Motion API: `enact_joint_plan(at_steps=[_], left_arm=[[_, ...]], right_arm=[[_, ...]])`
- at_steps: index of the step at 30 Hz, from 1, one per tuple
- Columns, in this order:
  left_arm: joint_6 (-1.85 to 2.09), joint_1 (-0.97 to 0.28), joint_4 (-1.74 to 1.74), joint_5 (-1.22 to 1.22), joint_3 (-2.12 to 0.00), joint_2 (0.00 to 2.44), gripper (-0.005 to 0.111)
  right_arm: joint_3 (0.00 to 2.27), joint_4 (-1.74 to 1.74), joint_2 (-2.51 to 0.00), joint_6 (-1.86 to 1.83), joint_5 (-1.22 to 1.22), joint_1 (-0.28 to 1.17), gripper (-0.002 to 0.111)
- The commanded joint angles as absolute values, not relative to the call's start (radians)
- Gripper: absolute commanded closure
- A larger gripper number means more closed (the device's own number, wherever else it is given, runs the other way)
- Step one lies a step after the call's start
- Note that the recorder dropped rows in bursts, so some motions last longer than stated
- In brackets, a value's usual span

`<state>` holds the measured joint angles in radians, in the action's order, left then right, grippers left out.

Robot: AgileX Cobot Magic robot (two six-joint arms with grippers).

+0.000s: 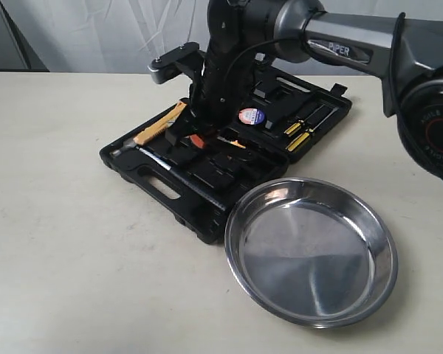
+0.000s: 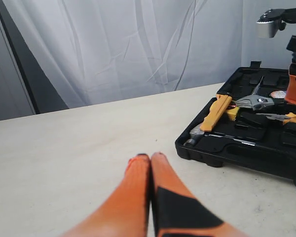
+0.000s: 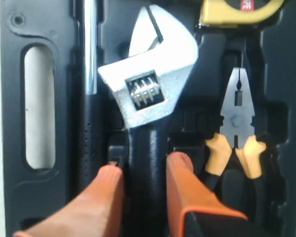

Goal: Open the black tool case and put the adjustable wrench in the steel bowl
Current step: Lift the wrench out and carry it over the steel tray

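Note:
The black tool case (image 1: 155, 181) lies open on the table, its tools in moulded slots. My right gripper (image 3: 145, 168) is above it, lifting the wrench out. Its orange fingers (image 3: 108, 182) press both sides of the black handle of the adjustable wrench (image 3: 148, 74), whose silver head points away from the wrist. In the exterior view the right gripper (image 1: 197, 139) hides most of the wrench. The wrench head (image 2: 256, 102) shows in the left wrist view. The steel bowl (image 1: 310, 251) sits empty against the case's near right corner. My left gripper (image 2: 150, 155) is shut and empty, above bare table beside the case (image 2: 227, 148).
Orange-handled pliers (image 3: 237, 113) lie in the slot beside the wrench. A black-gripped hammer (image 1: 159, 125) lies on the case's left side. A round tape measure (image 1: 252, 116) and yellow screwdrivers (image 1: 299, 136) sit farther back. The case lid lies flat behind. A white curtain hangs behind the table.

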<state>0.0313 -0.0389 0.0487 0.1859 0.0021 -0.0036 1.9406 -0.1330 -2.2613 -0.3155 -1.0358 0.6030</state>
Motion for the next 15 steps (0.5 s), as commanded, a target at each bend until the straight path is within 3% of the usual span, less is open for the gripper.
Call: enact_joint_plan(at_steps=[1, 7, 15], left_arm=[[0.030, -0.043, 0.047, 0.179, 0.000, 0.000, 0.106], [0.030, -0.043, 0.047, 0.179, 0.000, 0.000, 0.106], [0.030, -0.043, 0.047, 0.179, 0.000, 0.000, 0.106]], right_arm=[[1.888, -0.118, -2.146, -0.287, -1.034, 0.601, 0.109], [1.614, -0.113, -1.916, -0.236, -0.877, 0.601, 0.109], [1.080, 0.051, -1.607, 0.048, -0.656, 0.601, 0.109]])
